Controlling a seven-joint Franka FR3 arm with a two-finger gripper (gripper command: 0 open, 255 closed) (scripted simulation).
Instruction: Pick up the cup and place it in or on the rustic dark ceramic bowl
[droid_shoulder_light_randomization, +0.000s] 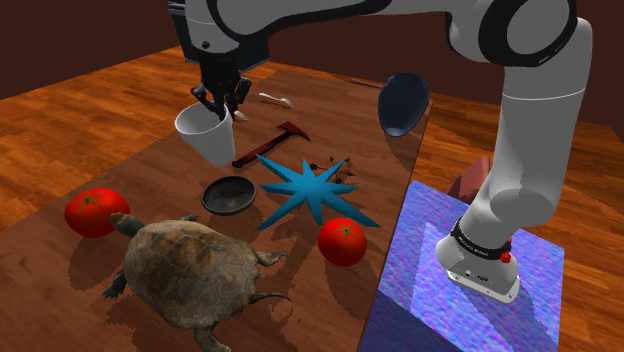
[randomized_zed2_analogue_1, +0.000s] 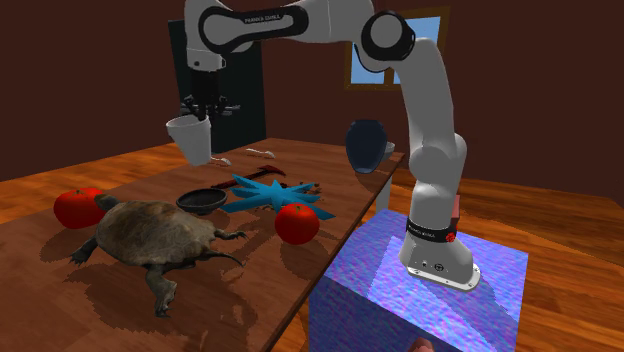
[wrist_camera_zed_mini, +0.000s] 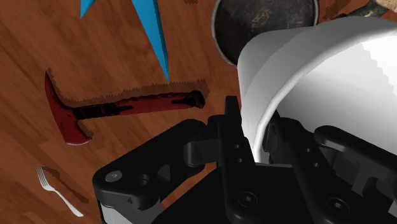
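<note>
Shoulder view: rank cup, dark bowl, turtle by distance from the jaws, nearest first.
1. cup: clasped by its rim in the jaws, held up.
2. dark bowl: below the cup, left of the blue star shape.
3. turtle: farthest, at the view's near edge.

We take this for a room in a home, more a living or dining room than a workshop. A plank wood floor (droid_shoulder_light_randomization: 80, 100) runs up to dark brown walls (randomized_zed2_analogue_1: 80, 80). On the far wall we see a wood-framed window (randomized_zed2_analogue_1: 436, 30) with blue behind it. Near it stands a tall black panel (randomized_zed2_analogue_1: 245, 100), a door or a cupboard, we cannot tell which. The wooden table (droid_shoulder_light_randomization: 160, 170) carries a household jumble: a tomato (droid_shoulder_light_randomization: 96, 212) and a second tomato (droid_shoulder_light_randomization: 342, 240), a fork (droid_shoulder_light_randomization: 275, 99), an axe (droid_shoulder_light_randomization: 270, 143), a dark bowl (droid_shoulder_light_randomization: 229, 194), a dark blue vase (droid_shoulder_light_randomization: 403, 103), a turtle (droid_shoulder_light_randomization: 190, 268) and a blue star shape (droid_shoulder_light_randomization: 308, 190).
</note>
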